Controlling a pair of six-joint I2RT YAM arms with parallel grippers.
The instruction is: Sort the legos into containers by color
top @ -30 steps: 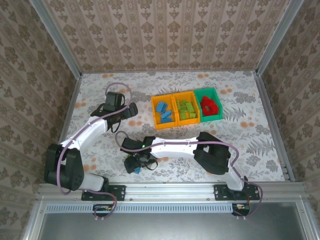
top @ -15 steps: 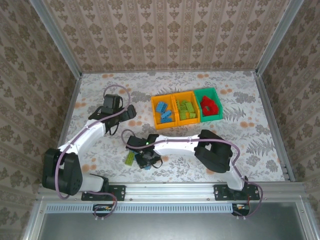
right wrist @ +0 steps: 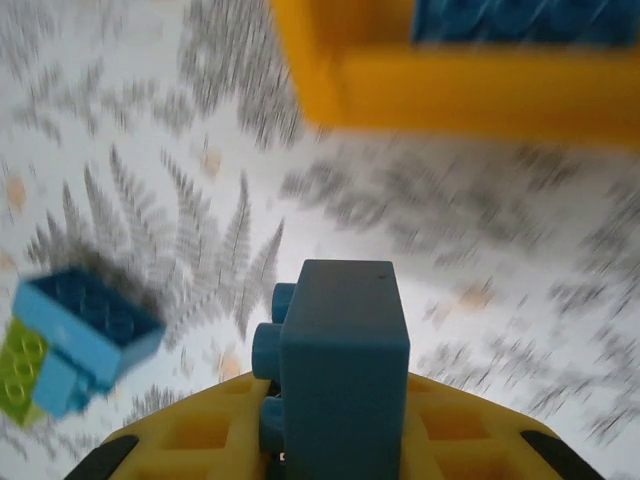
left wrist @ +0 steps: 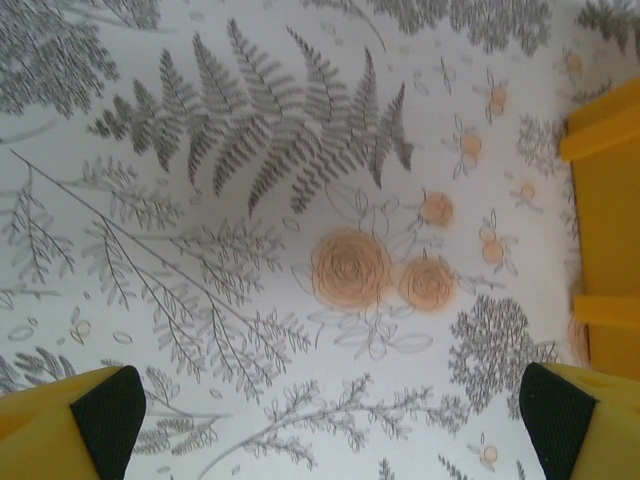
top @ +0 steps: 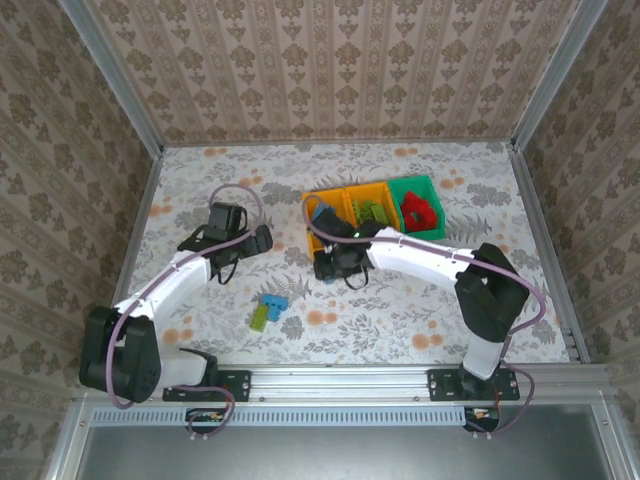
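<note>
Right wrist view gives me right tool point(right wrist: 335, 445) clenched on blue lego point(right wrist: 340, 360), overhead the wrist covers that grip, left tool point(left wrist: 330, 410) released above table point(left wrist: 250, 150), yellow container point(right wrist: 450, 90) cropped, blurred

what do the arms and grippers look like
The left arm and right arm are white with black joints, and a purple cable loops along each. The left gripper and right gripper have yellow fingers with black pads.
</note>
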